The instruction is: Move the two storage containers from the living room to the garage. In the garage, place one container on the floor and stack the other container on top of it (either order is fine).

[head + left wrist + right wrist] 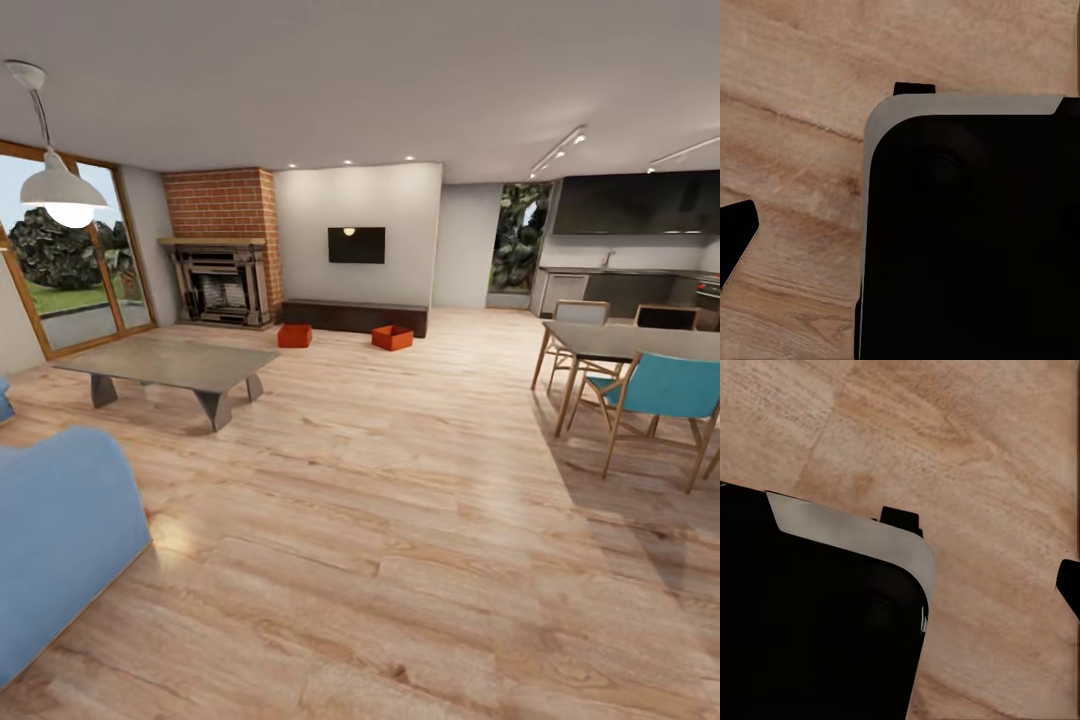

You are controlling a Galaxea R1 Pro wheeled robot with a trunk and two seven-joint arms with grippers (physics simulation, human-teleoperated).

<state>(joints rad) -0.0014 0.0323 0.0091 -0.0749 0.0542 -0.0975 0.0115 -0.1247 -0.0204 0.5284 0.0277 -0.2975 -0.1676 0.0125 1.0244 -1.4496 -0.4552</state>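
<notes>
- Two orange-red bins are seen far across the living room, on the wood floor (pixel 400 480) just in front of the long dark cabinet (pixel 355 316) under the TV (pixel 356 245).
- The left bin (pixel 294 336) sits nearer the brick fireplace (pixel 222 270); the right bin (pixel 392 338) lies well apart from it, toward the cabinet's right end.
- A low grey coffee table (pixel 170 362) stands at the left, between the blue sofa (pixel 55 540) and the bins; a dining table (pixel 620 342) with a teal chair (pixel 665 390) is at the right.
- In both wrist views a dark robot body part and plank floor are shown; whether the left pincer and the right pincer are apart or together cannot be told.
- The step in hand is judged to be the approach: nothing is held, and no bin has been lifted yet.
- The next move calls for a drive forward through the open floor between the coffee table and the dining table, stopping close to one bin so it can be reached.
</notes>
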